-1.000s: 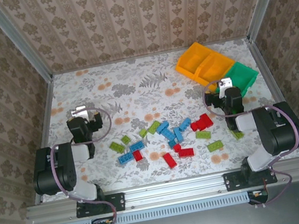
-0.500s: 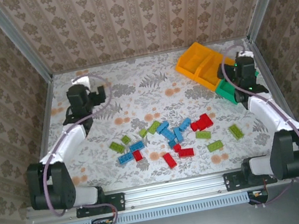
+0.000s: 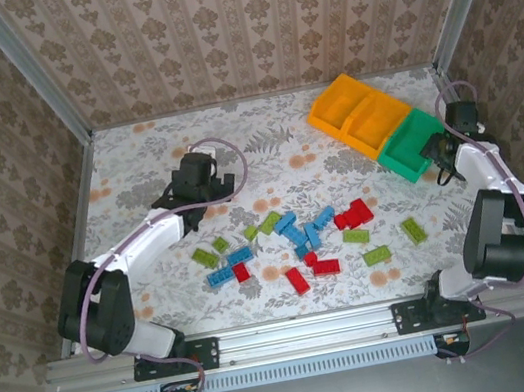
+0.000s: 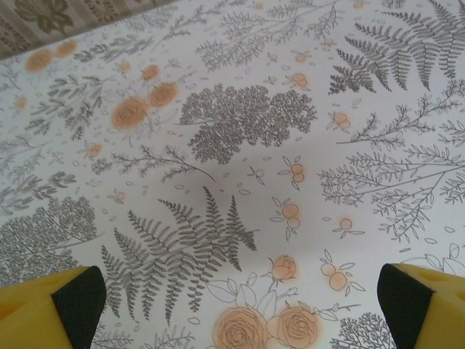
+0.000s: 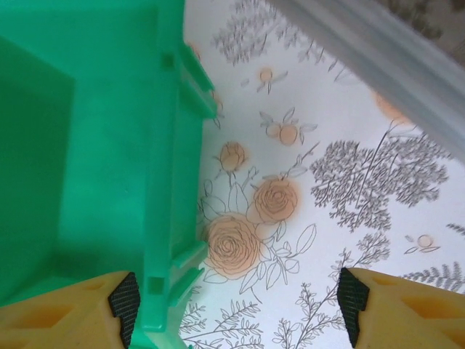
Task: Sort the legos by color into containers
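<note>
Your legos (image 3: 295, 241) sit unsorted in the middle, both claws spread empty, left gripper (image 3: 211, 182) above bare table (image 3: 132, 148), right gripper (image 3: 441, 158) straddling the green bin (image 3: 414, 137) wall, maybe to nudge it.

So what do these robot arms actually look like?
The left arm and right arm are white tubes between chunky black joints, each trailing a looping purple cable. The left end effector and right end effector have yellow fingers with black pads.
</note>
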Controlling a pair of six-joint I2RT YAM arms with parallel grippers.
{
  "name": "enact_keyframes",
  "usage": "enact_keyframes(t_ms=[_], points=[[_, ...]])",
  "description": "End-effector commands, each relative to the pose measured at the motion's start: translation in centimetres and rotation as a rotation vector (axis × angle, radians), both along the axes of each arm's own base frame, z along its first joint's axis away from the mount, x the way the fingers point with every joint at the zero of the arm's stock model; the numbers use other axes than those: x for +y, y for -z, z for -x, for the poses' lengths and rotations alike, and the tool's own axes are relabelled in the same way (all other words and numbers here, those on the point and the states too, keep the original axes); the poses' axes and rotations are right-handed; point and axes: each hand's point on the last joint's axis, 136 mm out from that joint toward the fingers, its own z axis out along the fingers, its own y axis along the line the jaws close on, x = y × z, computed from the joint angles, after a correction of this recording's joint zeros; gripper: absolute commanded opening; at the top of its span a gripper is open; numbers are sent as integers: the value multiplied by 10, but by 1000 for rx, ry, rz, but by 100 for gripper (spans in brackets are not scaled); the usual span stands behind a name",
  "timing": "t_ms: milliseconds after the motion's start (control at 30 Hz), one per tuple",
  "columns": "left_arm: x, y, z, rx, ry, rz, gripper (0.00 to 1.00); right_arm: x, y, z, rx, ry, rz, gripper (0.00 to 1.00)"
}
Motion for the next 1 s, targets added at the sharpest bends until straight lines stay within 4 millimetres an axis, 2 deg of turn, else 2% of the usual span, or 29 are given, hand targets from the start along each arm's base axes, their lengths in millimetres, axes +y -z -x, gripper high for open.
enact_keyframes(t_ms=[0,300,467,600,700,733,833,967], points=[[5,0,3,7,-53,10,100,12,7,-9,14,-33,-89,71],[26,5,16,12,-124,-18,100,24,22,-30,43,-93,-118,64],[41,2,25,1,-160,-15,100,27,15,-37,11,-93,-115,61],[59,1,31,-5,-213,4,100,29,17,-43,55,-128,-114,39],[71,2,37,5,-256,44,100,39,19,-49,72,-186,-91,23],[84,2,37,7,-299,61,100,44,18,-52,78,-212,-76,20],[101,3,44,16,-362,102,100,64,17,-61,98,-300,-25,11],[118,8,57,51,-430,136,100,100,17,-76,90,-432,3,5]])
